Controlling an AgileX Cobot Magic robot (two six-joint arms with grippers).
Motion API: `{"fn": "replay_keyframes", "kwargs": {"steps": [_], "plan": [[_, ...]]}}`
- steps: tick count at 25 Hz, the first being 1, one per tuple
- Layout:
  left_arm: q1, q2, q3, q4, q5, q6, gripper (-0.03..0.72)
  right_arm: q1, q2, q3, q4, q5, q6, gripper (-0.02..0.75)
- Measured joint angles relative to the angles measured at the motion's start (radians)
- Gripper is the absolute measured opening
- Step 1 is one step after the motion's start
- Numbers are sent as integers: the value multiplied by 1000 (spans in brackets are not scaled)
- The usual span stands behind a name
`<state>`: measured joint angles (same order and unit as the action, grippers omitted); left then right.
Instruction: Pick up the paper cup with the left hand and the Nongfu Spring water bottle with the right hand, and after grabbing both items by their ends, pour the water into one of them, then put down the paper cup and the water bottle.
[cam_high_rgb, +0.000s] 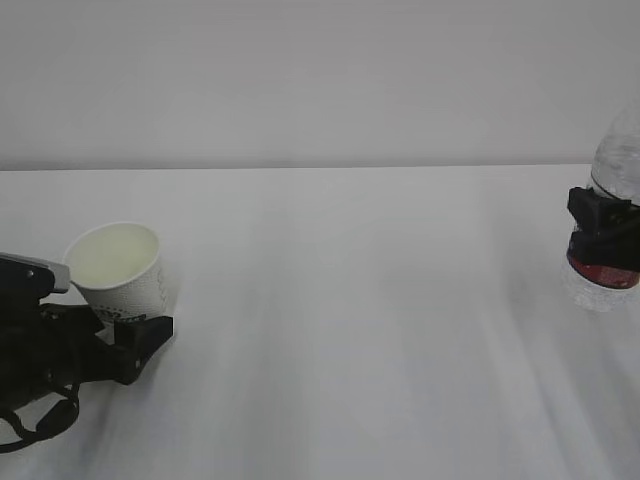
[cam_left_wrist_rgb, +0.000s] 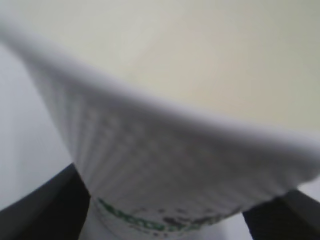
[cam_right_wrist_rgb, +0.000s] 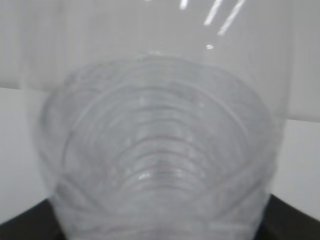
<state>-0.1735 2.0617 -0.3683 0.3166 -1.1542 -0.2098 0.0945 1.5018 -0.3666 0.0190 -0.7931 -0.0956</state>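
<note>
The paper cup (cam_high_rgb: 118, 268) is at the table's (cam_high_rgb: 360, 330) left edge, tilted and open toward the camera, with the left hand (cam_high_rgb: 128, 345) around its base, jaws set wide to either side of it. Far right, the right hand (cam_high_rgb: 603, 232) clamps the Nongfu Spring water bottle (cam_high_rgb: 612, 215) at its labelled end. Only the right grab looks made (whether the cup is off the table I cannot tell). Judging by the gap between them, the left grab, pouring and setting down remain
</note>
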Motion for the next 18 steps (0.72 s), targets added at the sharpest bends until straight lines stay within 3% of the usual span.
{"fn": "replay_keyframes", "kwargs": {"steps": [18], "plan": [[0, -6, -9, 18, 0, 20, 693, 0, 0, 0, 0, 0, -5, 457]]}}
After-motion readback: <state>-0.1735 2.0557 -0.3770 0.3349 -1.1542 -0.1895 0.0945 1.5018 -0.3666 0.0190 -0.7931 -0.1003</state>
